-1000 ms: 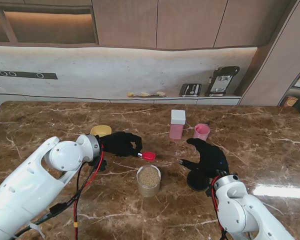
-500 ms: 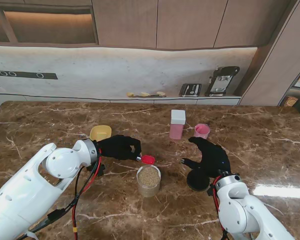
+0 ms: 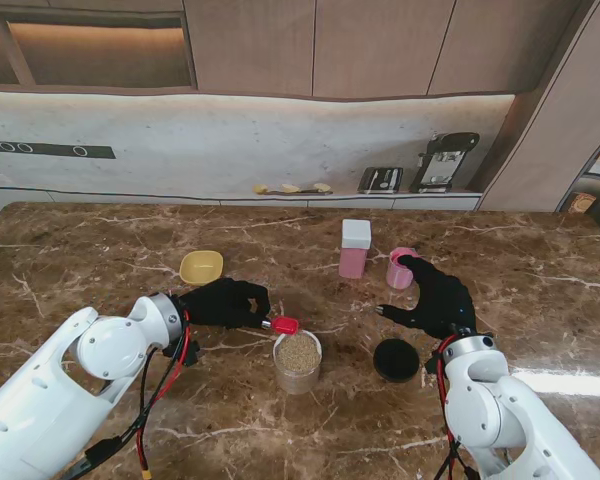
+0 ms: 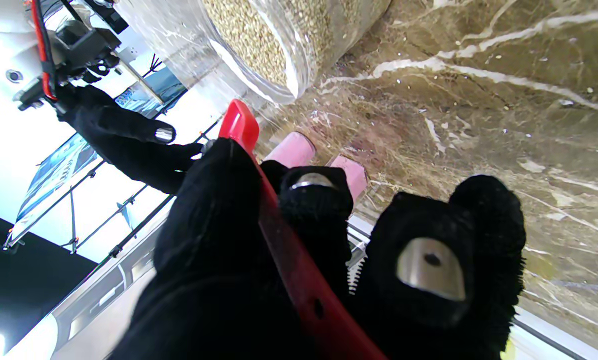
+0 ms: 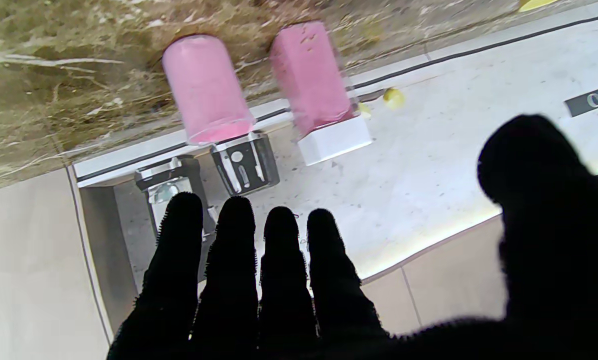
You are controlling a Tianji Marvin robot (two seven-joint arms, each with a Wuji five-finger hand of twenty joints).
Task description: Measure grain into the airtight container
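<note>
A clear round container point(image 3: 297, 360) filled with grain point(image 4: 259, 35) stands in the middle of the table, its top uncovered. My left hand point(image 3: 223, 301) is shut on a red measuring scoop point(image 3: 283, 325), whose bowl hovers at the container's far rim. The scoop's handle point(image 4: 284, 240) runs between the fingers in the left wrist view. A black round lid point(image 3: 396, 359) lies flat to the right of the container. My right hand point(image 3: 435, 296) is open, fingers spread, raised beyond the lid and close to a pink cup point(image 3: 400, 268).
A pink canister with a white lid point(image 3: 355, 248) stands beside the pink cup point(image 5: 206, 90) farther from me. A yellow bowl point(image 3: 201, 267) sits beyond my left hand. Appliances stand on the back counter point(image 3: 420, 165).
My left hand barely moved and kept the scoop near the container's rim. My right hand rose off the black lid and moved away towards the pink cup.
</note>
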